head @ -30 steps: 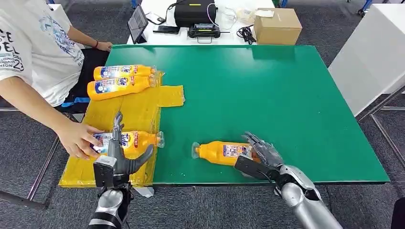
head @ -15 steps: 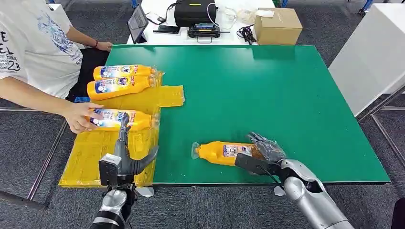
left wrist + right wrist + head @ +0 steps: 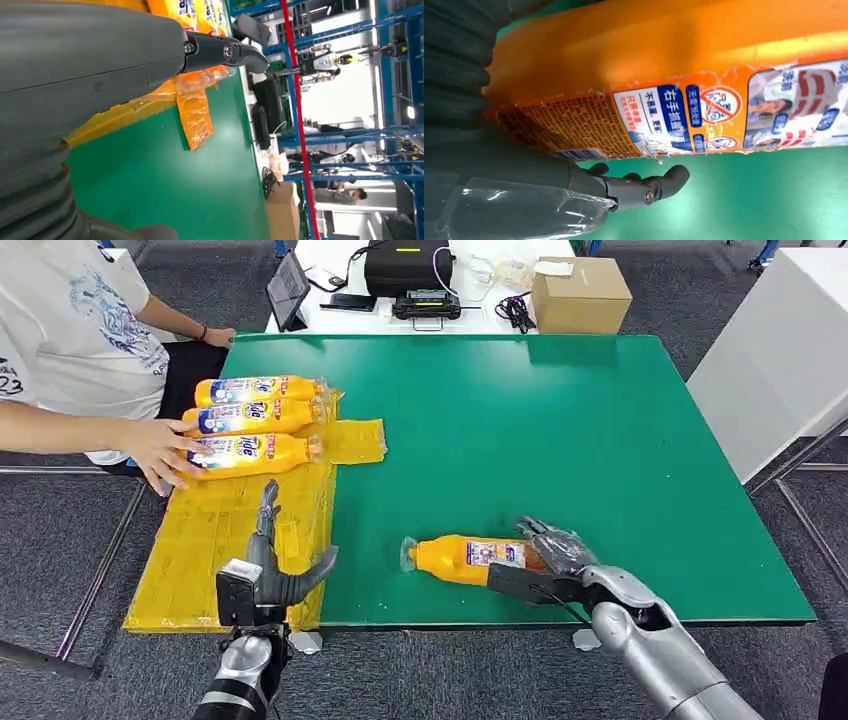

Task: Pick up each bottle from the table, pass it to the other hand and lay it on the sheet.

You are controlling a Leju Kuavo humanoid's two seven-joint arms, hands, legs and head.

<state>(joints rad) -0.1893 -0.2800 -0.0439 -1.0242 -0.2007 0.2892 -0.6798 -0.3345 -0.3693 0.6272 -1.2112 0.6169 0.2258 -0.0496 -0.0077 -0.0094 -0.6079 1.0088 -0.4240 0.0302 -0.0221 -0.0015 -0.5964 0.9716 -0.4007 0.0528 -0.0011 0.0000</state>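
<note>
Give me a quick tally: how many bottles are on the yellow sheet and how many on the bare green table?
Bottles on the yellow sheet: 3
Bottles on the green table: 1, with the right hand at its base
Total: 4

Beyond the left hand's fingers lies bare yellow sheet; farther on, three bottles and a person's hand block the sheet's far end. Between the two hands' fingers the green table is bare, apart from the bottle against the right hand's fingers.
</note>
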